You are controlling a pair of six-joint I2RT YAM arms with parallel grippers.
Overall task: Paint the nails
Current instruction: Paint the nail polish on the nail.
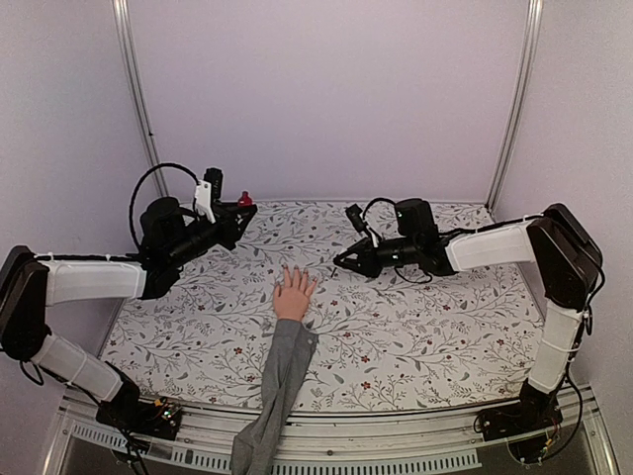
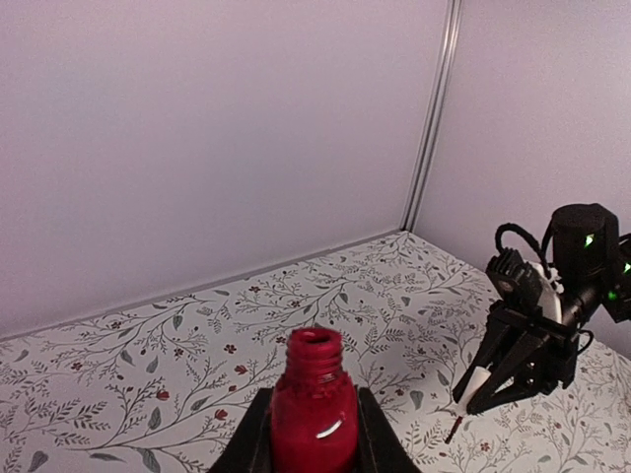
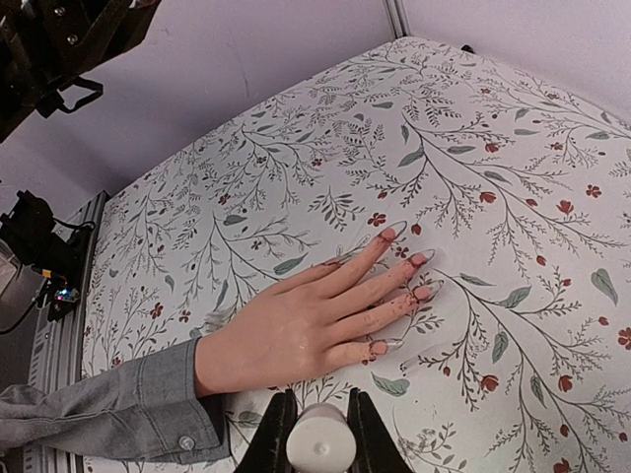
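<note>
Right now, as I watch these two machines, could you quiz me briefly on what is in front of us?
1. True or false: the red bottle in the left hand has its cap on.
2. What does the right hand hold? A) a white brush cap B) a sponge C) nothing
3. Fill in: the mannequin hand lies palm ____ on the flowered table.
Key: 1 false, it is open; 2 A; 3 down.

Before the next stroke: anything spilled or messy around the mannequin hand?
Reddish smudges mark the skin beside the nails of the mannequin hand, likely stray polish; the red-flowered cloth could hide drips.
</note>
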